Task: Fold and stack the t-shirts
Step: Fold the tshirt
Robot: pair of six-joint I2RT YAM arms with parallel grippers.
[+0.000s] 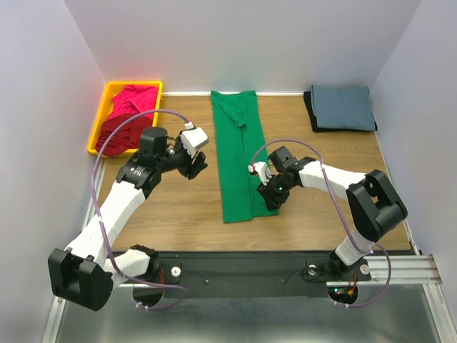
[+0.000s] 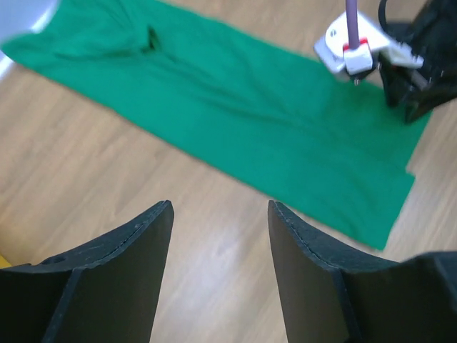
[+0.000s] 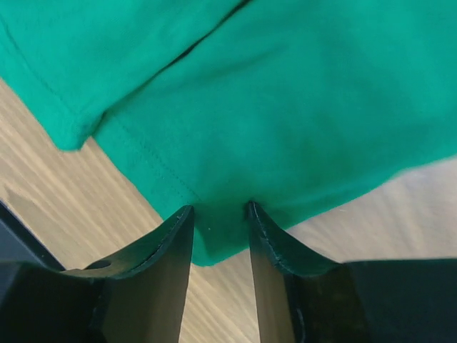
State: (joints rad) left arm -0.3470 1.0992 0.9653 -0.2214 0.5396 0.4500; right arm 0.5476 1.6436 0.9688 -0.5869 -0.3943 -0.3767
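Note:
The bright green t-shirt (image 1: 237, 153) lies as a long folded strip down the middle of the table. It also shows in the left wrist view (image 2: 271, 121) and the right wrist view (image 3: 285, 93). My right gripper (image 1: 269, 194) (image 3: 220, 209) is low at the shirt's near right corner. Its jaws are narrowly apart and straddle the cloth's edge. My left gripper (image 1: 196, 166) (image 2: 220, 204) is open and empty over bare wood left of the shirt. A slate blue-grey shirt (image 1: 343, 106) lies folded on a black one (image 1: 311, 113) at the back right.
A yellow bin (image 1: 107, 93) at the back left holds a magenta pink shirt (image 1: 134, 98) and a dark red shirt (image 1: 118, 132), both crumpled. White walls close in the table on three sides. The right arm's wrist (image 2: 357, 46) shows in the left wrist view.

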